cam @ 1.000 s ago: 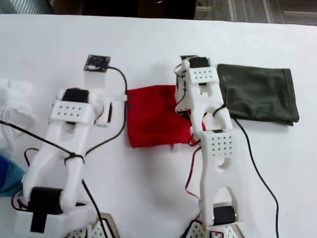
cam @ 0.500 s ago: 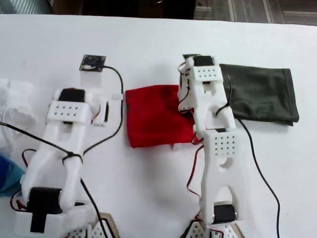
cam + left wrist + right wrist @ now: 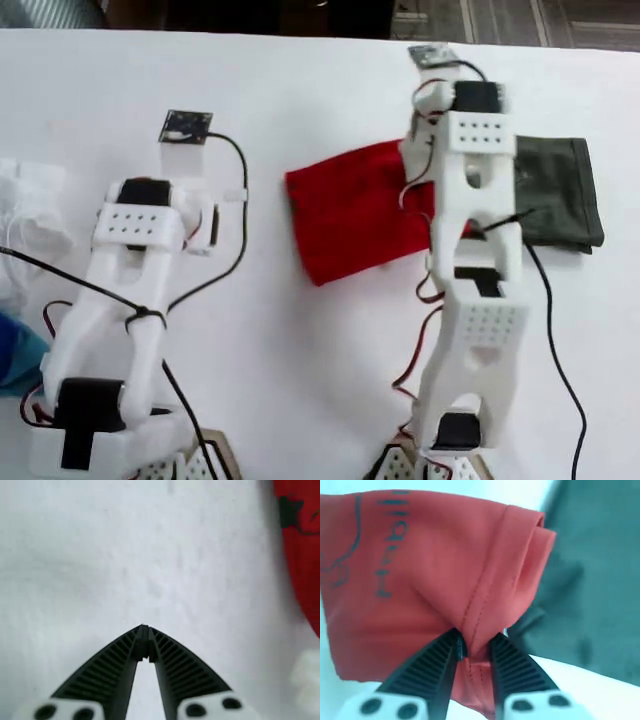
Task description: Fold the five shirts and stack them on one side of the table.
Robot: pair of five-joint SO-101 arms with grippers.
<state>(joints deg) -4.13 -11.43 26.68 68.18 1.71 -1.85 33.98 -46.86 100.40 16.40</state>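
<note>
Right wrist view: red shirt (image 3: 410, 575) sits clamped between the fingers (image 3: 432, 662).

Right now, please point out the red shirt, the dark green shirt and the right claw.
red shirt (image 3: 352, 215): high view, middle of the folded cloth.
dark green shirt (image 3: 560, 192): high view, bare part beside the arm.
right claw (image 3: 476, 647): right wrist view, midway between its fingertips, pinching the red shirt.

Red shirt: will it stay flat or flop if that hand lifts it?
Probably floppy: the red shirt bunches into folds where the right hand pinches its edge. Likely light, since the cloth looks thin. Its fold could slip open if lifted.
</note>
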